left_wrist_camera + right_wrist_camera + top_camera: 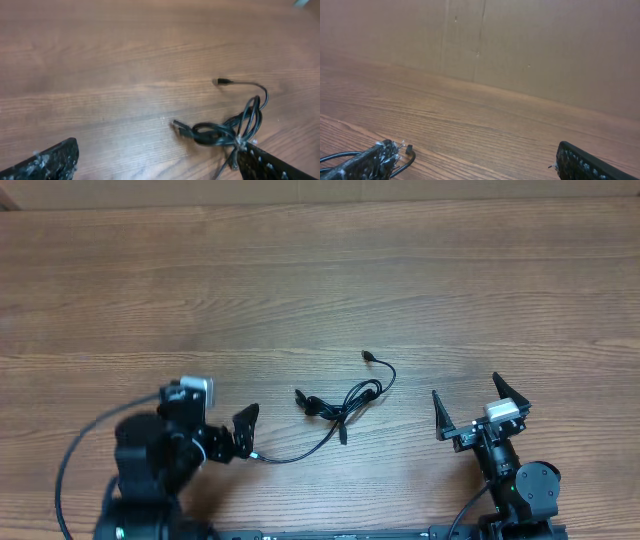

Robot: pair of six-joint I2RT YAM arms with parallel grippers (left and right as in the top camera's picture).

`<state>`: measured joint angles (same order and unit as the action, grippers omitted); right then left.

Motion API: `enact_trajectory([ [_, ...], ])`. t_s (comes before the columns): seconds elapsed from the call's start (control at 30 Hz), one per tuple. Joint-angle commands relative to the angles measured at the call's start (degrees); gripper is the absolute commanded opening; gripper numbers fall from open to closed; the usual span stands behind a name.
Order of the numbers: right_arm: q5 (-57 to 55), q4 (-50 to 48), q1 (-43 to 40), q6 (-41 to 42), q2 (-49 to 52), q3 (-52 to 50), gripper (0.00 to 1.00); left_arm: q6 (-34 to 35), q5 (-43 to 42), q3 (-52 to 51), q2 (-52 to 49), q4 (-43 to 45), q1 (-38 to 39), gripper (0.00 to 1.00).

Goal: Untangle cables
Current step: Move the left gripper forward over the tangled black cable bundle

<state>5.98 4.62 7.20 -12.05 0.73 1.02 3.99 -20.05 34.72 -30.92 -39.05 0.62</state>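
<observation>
- The left end effector (157, 150) is nearest the left wrist camera. Its two black, scuffed fingers sit in the bottom corners of that view, spread wide with nothing between them, and it is held well above the near-left part of the tabletop.
- The brown wood-grain tabletop (300, 280) lies bare across its far half, leaving wide room to move on that side.
- The thin black cables (345, 402) are bunched in a small loose knot near the middle of the tabletop, towards the near side and between the two arms.
- One small connector plug (299, 395) sticks out of the knot to the left.
- A single strand curves off the near side of the knot towards the left end effector. It ends by the inner finger (270, 167), and contact cannot be told.
- A second plug (368, 356) lies at the far end of a loop that arcs away from the knot to the far right.
- The right end effector (466, 386) stands to the right of the knot, apart from it. Its black fingers are splayed wide and hold nothing. In its wrist view a cable loop lies by its left finger (370, 160).
- The grey camera housing (505, 411) on the right wrist has markings too small to read.
- The far edge of the tabletop meets a plain tan wall panel (520, 50) with one vertical seam.
- The near edge is taken up by the arm bases and a black rail (340, 535).
</observation>
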Motion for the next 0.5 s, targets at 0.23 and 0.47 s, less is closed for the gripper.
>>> enact_trajectory([
  [0.23,-0.13,-0.22,-0.2,-0.22,-0.57,-0.52,1.0,-6.6,-1.05,20.2,-21.49,-11.58,7.28,1.0],
  [0.47,-0.13,-0.22,-0.2,-0.22,-0.57,-0.52,1.0,-13.9,-0.98,24.06,-31.45,-14.97,18.14,1.0],
])
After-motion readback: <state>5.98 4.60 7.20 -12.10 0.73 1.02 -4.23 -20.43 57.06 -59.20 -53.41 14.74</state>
